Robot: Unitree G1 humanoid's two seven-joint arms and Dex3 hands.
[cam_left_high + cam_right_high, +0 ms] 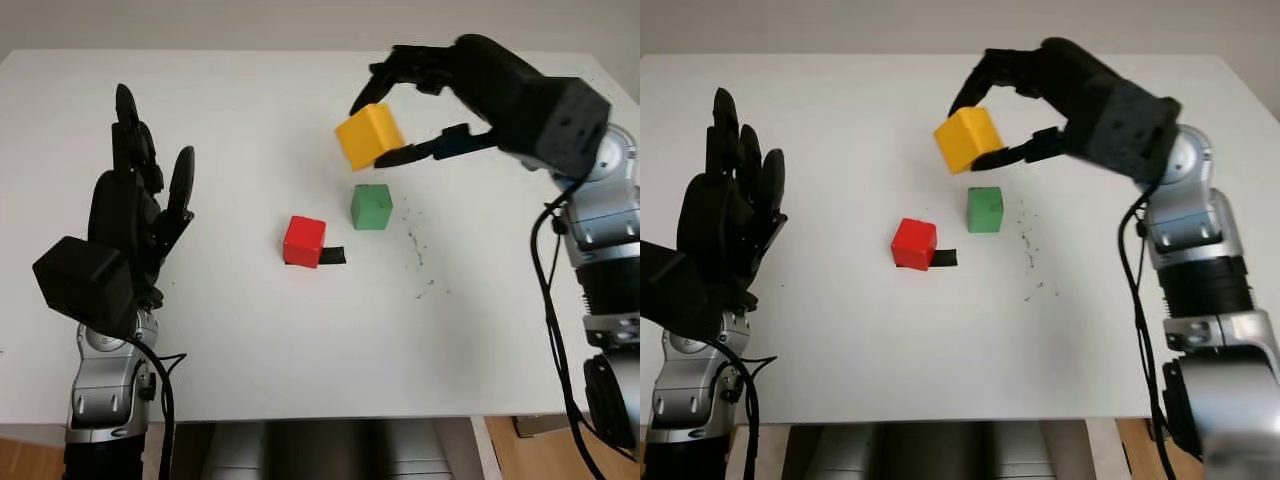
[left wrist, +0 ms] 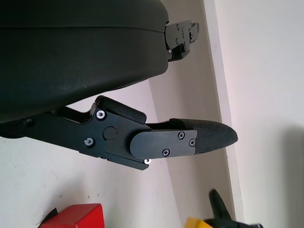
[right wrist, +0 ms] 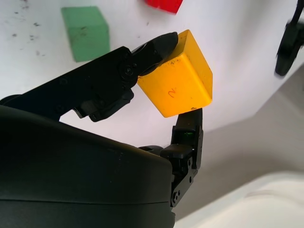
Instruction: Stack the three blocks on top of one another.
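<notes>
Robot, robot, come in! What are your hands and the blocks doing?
Right hand shut on yellow block, held above table. Left hand open, at left. Green block and red block apart, unstacked.

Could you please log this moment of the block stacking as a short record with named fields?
surface: white table
yellow block: held in the air by the right hand, tilted, above the table behind the green block
green block: on the table, nothing on top
red block: on the table, apart from the green one, on its left, nearer the robot
black mark: on the table against the red block
left hand: open, raised over the table's left part, holding nothing
stack: not yet begun
</notes>
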